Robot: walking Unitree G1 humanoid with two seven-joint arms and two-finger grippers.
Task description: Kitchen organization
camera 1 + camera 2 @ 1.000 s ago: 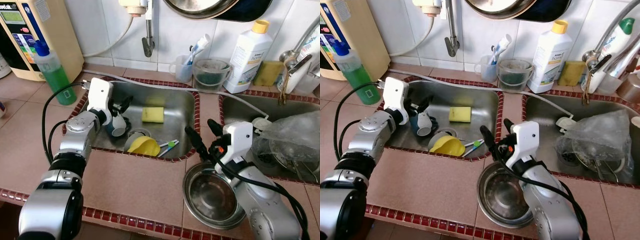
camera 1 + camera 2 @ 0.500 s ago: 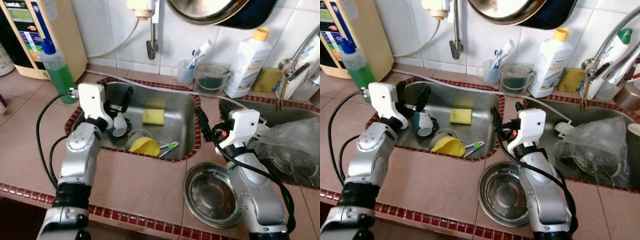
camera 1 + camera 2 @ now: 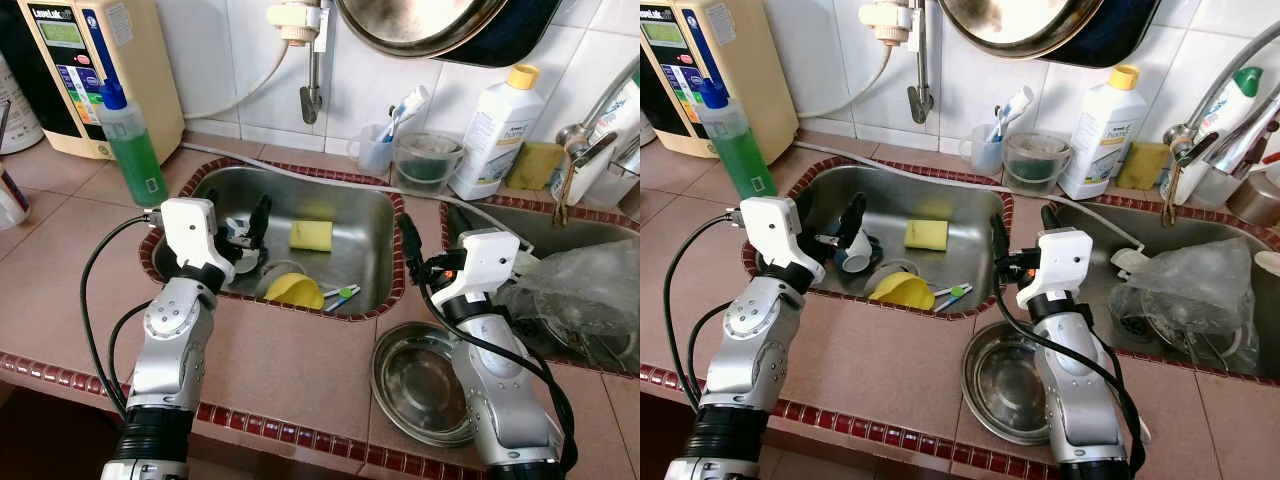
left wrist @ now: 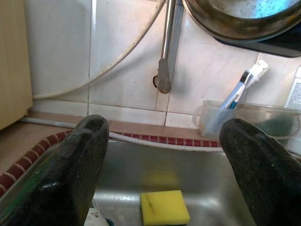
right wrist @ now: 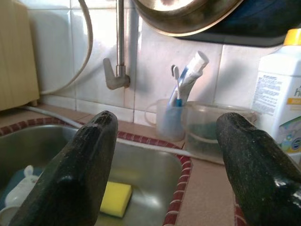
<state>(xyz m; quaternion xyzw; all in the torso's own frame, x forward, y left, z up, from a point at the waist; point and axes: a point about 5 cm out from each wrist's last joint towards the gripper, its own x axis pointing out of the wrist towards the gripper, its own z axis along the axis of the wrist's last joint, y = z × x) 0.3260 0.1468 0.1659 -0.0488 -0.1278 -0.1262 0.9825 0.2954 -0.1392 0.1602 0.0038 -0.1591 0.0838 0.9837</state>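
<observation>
Sink [image 3: 372, 262] not sorted yet: yellow sponge [image 3: 310, 235], yellow cup [image 3: 292, 291], white mug [image 3: 854, 248] & toothbrush [image 3: 340, 294] all inside. Left gripper [image 3: 240, 222] over basin, fingers apart, empty. Right gripper [image 3: 1020, 232] over sink divider, also spread, empty; steel bowl [image 3: 420, 380] on counter.

1. Bench [image 3: 300, 360]: pinkish-brown tiles, dark red tile trim along the front edge and around two sunken steel sinks.
2. Steel bowl [image 3: 420, 382] upright on the bench, in front of the strip between the sinks.
3. Green liquid bottle [image 3: 130, 150] stands beside the left sink's far left corner; cream appliance [image 3: 90, 70] behind it.
4. Back ledge, left to right: toothbrush cup [image 3: 378, 150], clear tub [image 3: 425, 160], white bottle [image 3: 492, 135], yellow sponge [image 3: 535, 165].
</observation>
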